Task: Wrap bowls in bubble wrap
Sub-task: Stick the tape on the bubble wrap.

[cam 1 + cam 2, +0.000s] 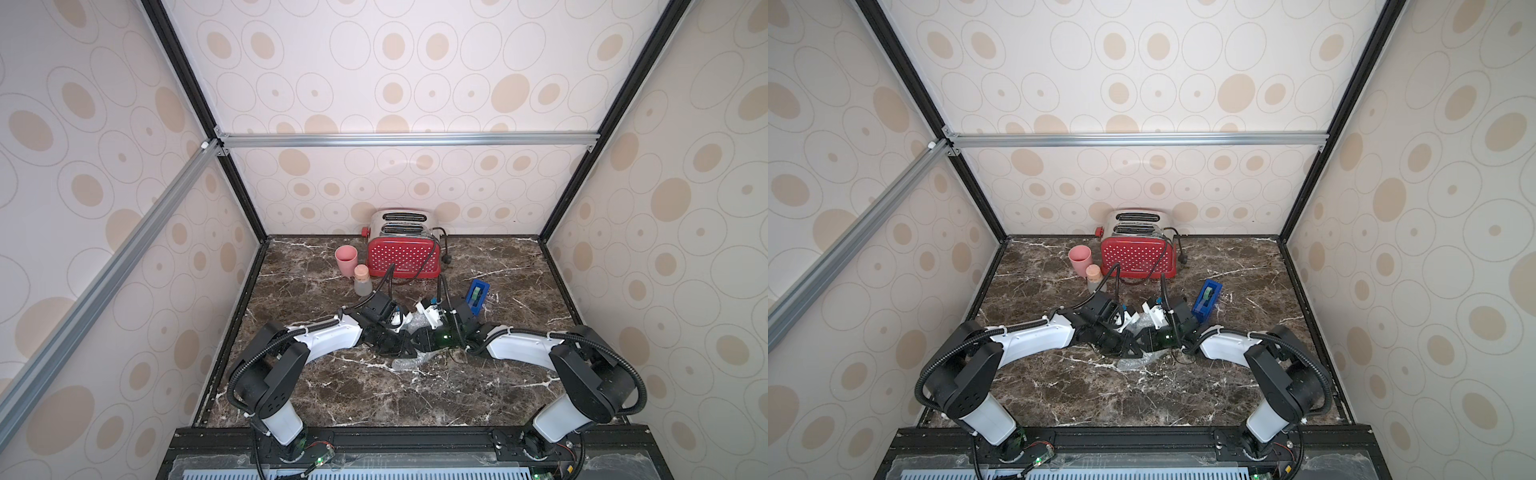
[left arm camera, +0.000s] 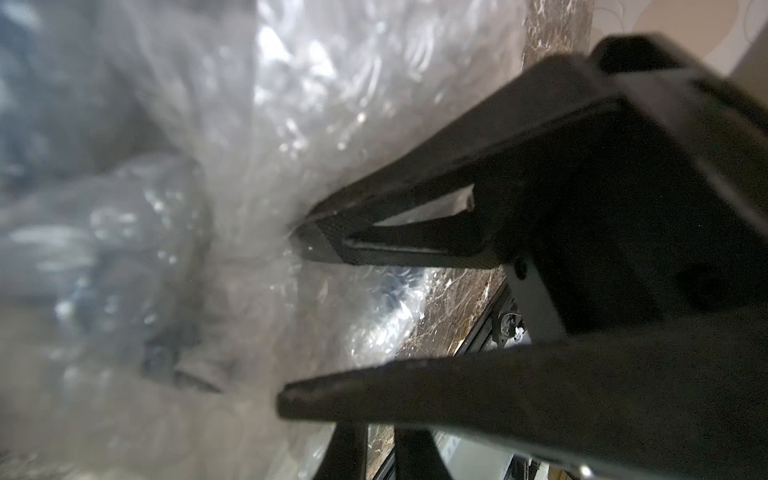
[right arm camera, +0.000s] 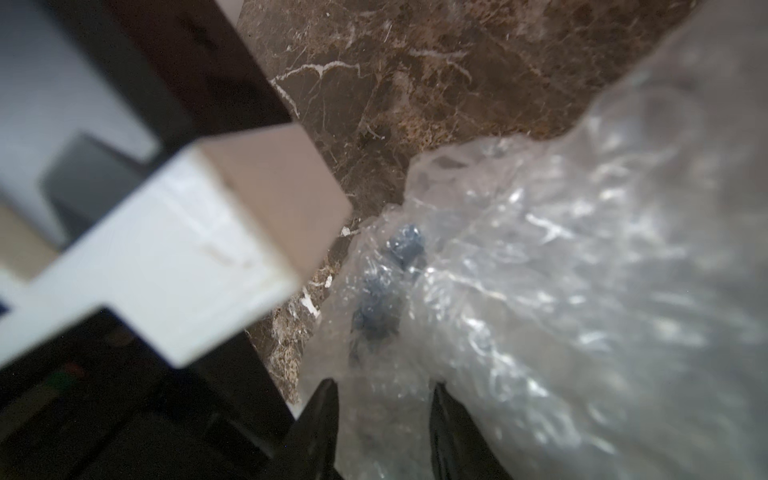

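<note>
The bowl sits inside crumpled bubble wrap at mid-table; only blue patches of its pattern show through the film. In both top views the arms meet over the bundle, hiding most of it. My right gripper is open, with wrap lying loose between its spread fingers; the left wrist view shows the same gripper gaping against the wrap. My left gripper has its fingers almost together, pinching the wrap; their tips are hidden behind a right finger.
A red dotted toaster with a trailing black cord stands at the back wall. A pink cup and a corked clear bottle stand to its left. A blue tape dispenser sits just behind the right wrist.
</note>
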Tool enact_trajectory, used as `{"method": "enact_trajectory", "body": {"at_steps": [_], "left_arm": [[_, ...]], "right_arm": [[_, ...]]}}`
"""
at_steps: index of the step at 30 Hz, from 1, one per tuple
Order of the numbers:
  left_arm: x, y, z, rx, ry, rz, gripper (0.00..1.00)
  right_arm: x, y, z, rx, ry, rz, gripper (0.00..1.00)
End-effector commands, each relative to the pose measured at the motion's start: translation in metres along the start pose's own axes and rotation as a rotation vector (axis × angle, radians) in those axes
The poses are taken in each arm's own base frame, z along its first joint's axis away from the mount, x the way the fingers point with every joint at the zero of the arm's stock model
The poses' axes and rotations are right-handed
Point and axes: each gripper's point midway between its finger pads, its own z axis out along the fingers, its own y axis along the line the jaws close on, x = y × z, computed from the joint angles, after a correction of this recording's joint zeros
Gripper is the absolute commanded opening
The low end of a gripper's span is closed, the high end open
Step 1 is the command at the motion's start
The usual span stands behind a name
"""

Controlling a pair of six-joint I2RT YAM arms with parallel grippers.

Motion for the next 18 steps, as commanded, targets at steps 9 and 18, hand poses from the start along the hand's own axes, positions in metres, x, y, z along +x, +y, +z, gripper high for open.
{"method": "enact_trajectory", "body": {"at_steps": [9,18], "left_arm": [[-0.003,0.003,-0.001,-0.032,0.008,0.002,0.14],[-0.005,-0.003,-0.006,-0.022,-0.005,0.012,0.14]], "right_arm": [[-0.015,-0.004,-0.018,0.102,-0.019,-0.050,0.46],[-0.031,0.005,-0.030,0.119,-0.064,-0.088,0.42]]}}
